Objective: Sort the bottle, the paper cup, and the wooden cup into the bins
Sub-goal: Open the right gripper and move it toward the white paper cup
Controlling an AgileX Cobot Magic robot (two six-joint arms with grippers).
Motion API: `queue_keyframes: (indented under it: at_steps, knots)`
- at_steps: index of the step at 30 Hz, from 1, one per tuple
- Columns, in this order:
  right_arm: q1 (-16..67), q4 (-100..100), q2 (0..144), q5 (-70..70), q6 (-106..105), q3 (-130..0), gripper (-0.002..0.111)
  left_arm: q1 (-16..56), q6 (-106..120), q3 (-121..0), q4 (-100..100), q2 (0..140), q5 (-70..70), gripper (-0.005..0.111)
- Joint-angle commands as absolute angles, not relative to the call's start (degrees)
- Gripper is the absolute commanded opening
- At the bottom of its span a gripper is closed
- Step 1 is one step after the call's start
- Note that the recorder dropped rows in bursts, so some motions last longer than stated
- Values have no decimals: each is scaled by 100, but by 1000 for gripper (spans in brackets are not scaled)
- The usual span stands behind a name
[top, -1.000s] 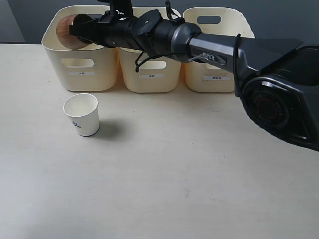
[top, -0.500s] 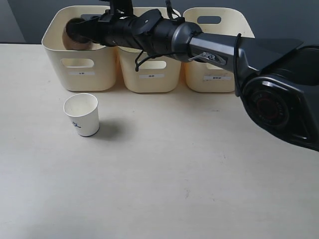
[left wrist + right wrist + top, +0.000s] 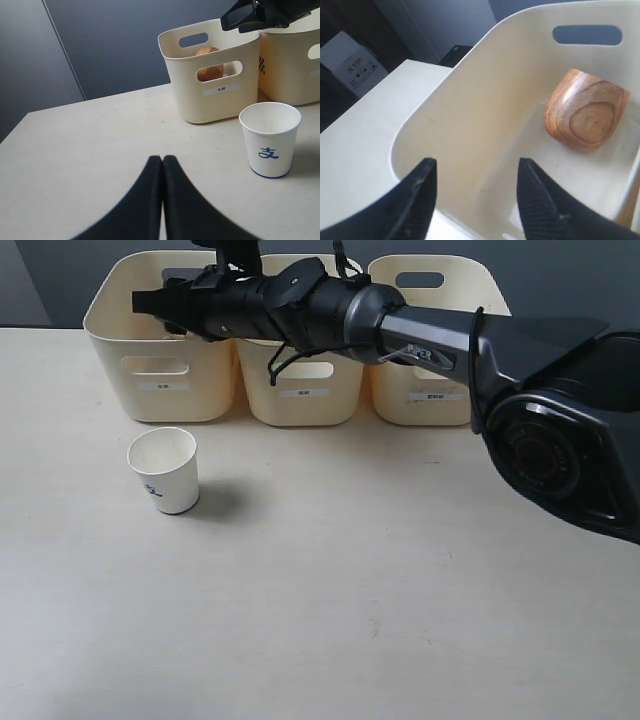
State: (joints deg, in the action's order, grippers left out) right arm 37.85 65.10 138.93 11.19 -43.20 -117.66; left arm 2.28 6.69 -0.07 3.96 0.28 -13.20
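Observation:
The brown wooden cup lies on its side on the floor of the left bin, and shows through the bin's handle cut-out in the left wrist view. My right gripper reaches across to hang open and empty over that bin's rim. The white paper cup stands upright on the table in front of the left bin, its blue mark facing the left wrist camera. My left gripper is shut on nothing, well above the table short of the paper cup. The bottle is out of view.
The middle bin and the right bin stand in a row with the left one along the table's back edge. The right arm stretches over both of them. A dark wall rises behind the bins.
The right gripper held the wooden cup above the left bin, then opened. The cup dropped out of the exterior view and now lies inside the bin.

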Motion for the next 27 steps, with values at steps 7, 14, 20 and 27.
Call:
queue_keyframes:
  at_steps: [7,14,20,27]
  knots:
    - [3772,6127,13163,2927,-4332,-11794,49,247,658,0,396,0,-1288,0]
    - [3772,4493,12746,4353,-3174,-11794,49,247,658,0,396,0,-1288,0]
    - [3772,3265,12738,5544,-1992,-11794,49,247,658,0,396,0,-1290,0]
    - [3772,3239,12893,5915,-1755,-11794,49,247,658,0,396,0,-1290,0]
